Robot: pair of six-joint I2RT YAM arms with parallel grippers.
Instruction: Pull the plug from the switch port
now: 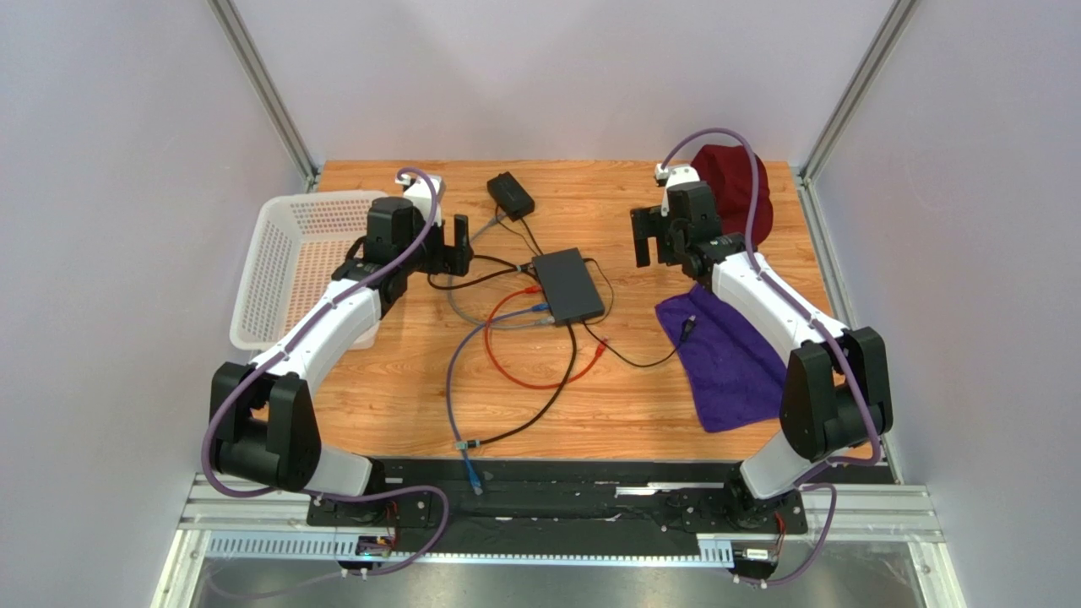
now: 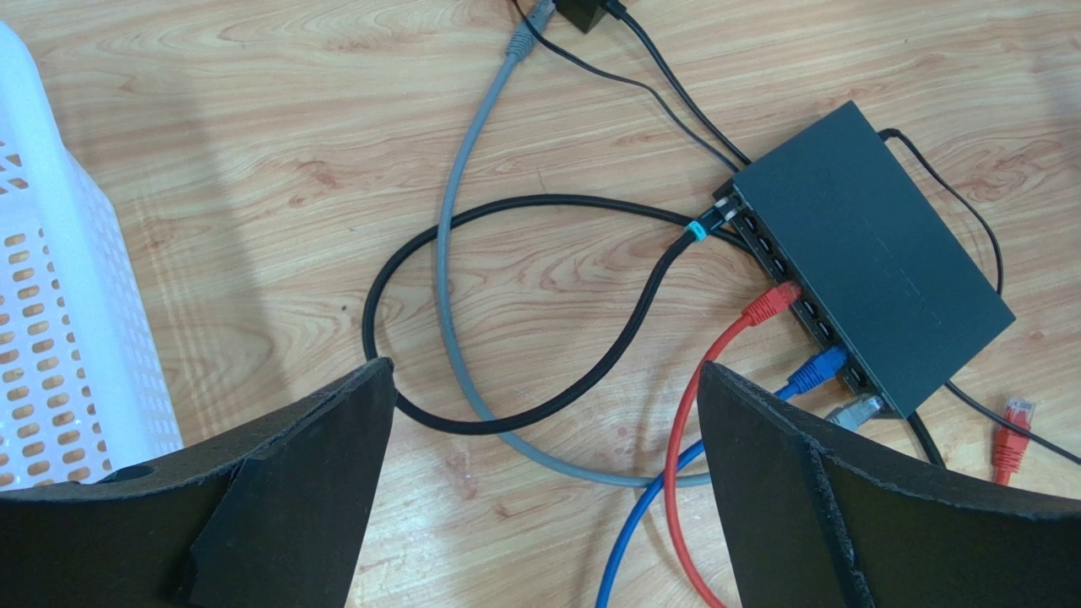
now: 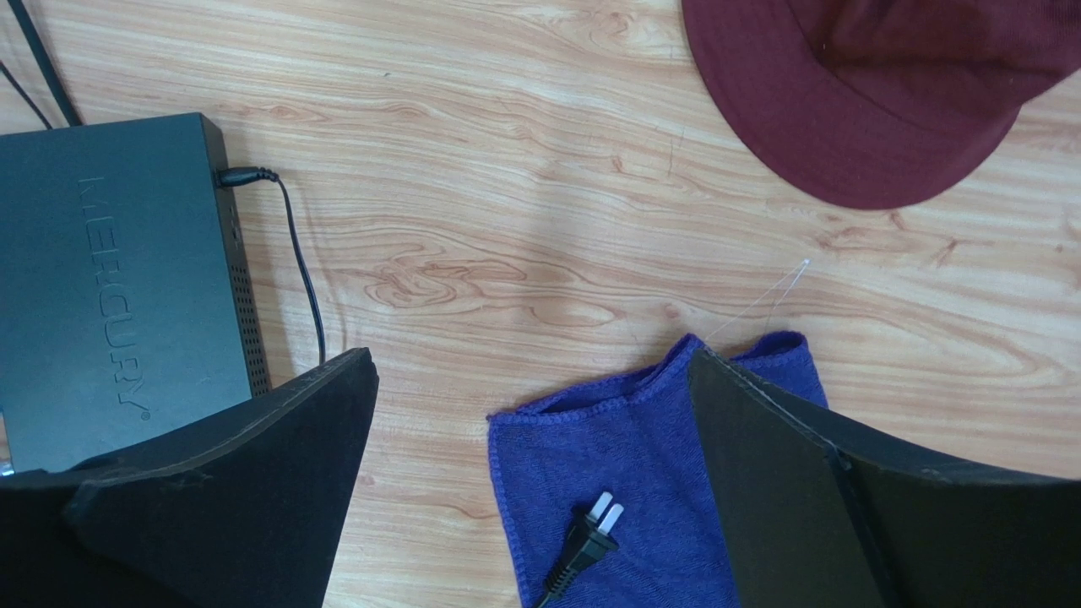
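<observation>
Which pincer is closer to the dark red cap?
Right. The right pincer hovers just beside the cap; the left pincer is far across the table, near the white basket.

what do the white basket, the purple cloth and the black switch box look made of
White basket: likely moulded plastic, smooth, with a regular grid of holes. Purple cloth: soft napped fabric, probably microfibre terry, with a fuzzy hemmed edge. Switch box: matte dark casing with embossed lettering; painted metal or plastic, cannot tell.

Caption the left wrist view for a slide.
Open left gripper hovers near the black switch, red cable and blue cable plugged into its ports.
</observation>
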